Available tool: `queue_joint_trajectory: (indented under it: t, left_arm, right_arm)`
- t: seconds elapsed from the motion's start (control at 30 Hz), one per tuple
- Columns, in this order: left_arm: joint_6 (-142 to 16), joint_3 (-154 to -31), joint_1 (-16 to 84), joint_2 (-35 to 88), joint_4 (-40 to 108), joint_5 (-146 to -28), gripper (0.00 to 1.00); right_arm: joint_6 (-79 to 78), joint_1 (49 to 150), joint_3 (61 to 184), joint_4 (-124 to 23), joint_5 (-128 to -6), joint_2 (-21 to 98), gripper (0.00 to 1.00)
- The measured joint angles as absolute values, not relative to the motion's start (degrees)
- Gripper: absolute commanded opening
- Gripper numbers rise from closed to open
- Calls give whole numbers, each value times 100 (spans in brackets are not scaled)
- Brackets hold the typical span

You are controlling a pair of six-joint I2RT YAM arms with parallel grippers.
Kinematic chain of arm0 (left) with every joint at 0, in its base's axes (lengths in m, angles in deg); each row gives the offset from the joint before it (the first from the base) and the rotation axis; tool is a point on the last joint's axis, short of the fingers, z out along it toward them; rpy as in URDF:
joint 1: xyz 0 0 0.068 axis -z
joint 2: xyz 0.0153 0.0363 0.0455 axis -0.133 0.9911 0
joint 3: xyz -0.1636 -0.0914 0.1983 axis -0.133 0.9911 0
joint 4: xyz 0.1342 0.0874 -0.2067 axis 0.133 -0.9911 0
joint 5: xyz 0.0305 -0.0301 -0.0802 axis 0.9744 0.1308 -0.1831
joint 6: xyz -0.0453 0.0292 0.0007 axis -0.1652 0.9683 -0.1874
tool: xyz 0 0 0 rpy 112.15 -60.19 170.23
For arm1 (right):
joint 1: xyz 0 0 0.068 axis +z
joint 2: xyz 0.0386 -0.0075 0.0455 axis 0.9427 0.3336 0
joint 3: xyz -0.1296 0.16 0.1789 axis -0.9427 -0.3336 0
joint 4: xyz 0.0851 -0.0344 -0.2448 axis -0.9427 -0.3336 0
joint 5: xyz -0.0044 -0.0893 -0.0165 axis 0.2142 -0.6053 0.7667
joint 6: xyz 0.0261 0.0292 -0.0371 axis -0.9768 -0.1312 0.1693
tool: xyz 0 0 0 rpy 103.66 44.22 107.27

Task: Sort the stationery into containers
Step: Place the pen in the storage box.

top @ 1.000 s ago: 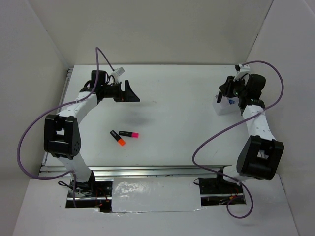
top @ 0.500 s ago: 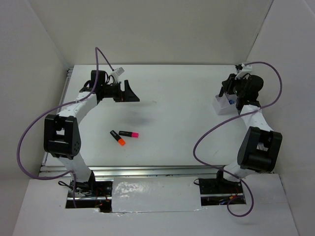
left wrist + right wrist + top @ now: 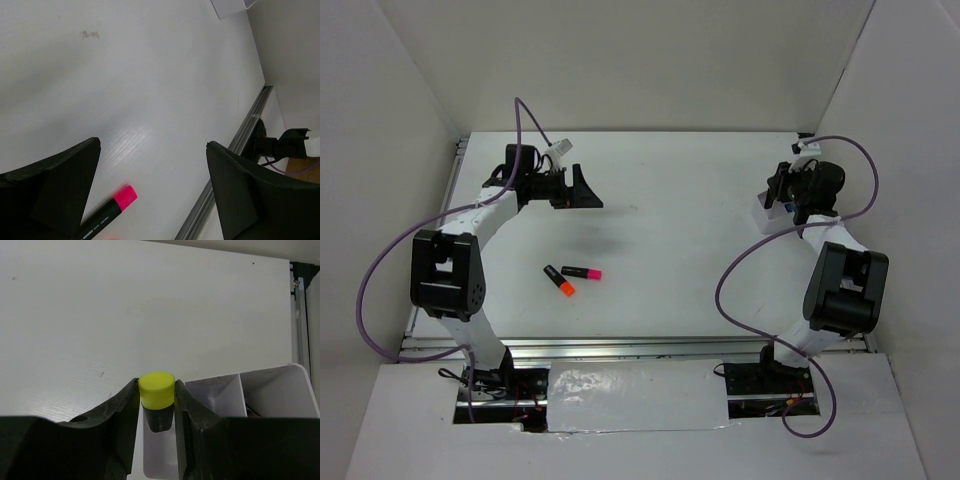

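Observation:
My right gripper is shut on a black highlighter with a yellow end, held upright over the white divided box; the box is at the table's right in the top view, under the gripper. A pink-ended highlighter and an orange-ended one lie side by side mid-table. My left gripper is open and empty at the far left, above the table; the pink highlighter shows low between its fingers. Something blue sits in the box.
A metal rail runs along the table's near edge. White walls close in the table at the back and both sides. A faint smudge marks the table surface.
My right gripper has come down with the yellow highlighter, still over the white box. The left arm has not moved.

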State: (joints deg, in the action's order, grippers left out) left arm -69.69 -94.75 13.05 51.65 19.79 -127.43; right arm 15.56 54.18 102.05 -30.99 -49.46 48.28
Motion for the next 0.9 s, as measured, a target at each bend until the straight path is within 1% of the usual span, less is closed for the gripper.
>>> queue_joint_trajectory:
  t: [0.17,0.27,0.33,0.37,0.4,0.47,0.5,0.7,0.9]
  left_arm:
    - [-6967,-9477,1301,5214,1979,-12743,99]
    - [-6969,-9477,1301,5262,1976,-12741,99]
    - [-6967,-9477,1301,5273,1976,-12739,99]
    - [-6967,-9477,1301,5273,1974,-12739,99]
    - [-6967,-9477,1301,5273,1976,-12741,99]
    - [-6965,-9482,1297,5273,1974,-12739,99]
    - [-6965,-9484,1290,5273,1972,-12739,99]
    - [-6963,-9488,1214,5273,1939,-12743,99]
    - [-6729,-9510,1139,5273,1747,-12737,99]
  right_arm:
    - [1661,5464,10207,-3090,-5000,5043,15]
    - [1744,5549,10222,-3103,-5066,5095,18]
    - [1768,5623,10270,-3105,-5125,5134,24]
    - [1775,5656,10308,-3105,-5160,5165,32]
    - [1790,5682,10354,-3107,-5190,5202,36]
    - [1788,5717,10441,-3127,-5245,5268,43]
    - [1786,5724,10482,-3156,-5265,5294,45]
    - [1762,5726,10618,-3212,-5400,5386,51]
    - [1747,5726,10614,-3344,-5420,5357,52]
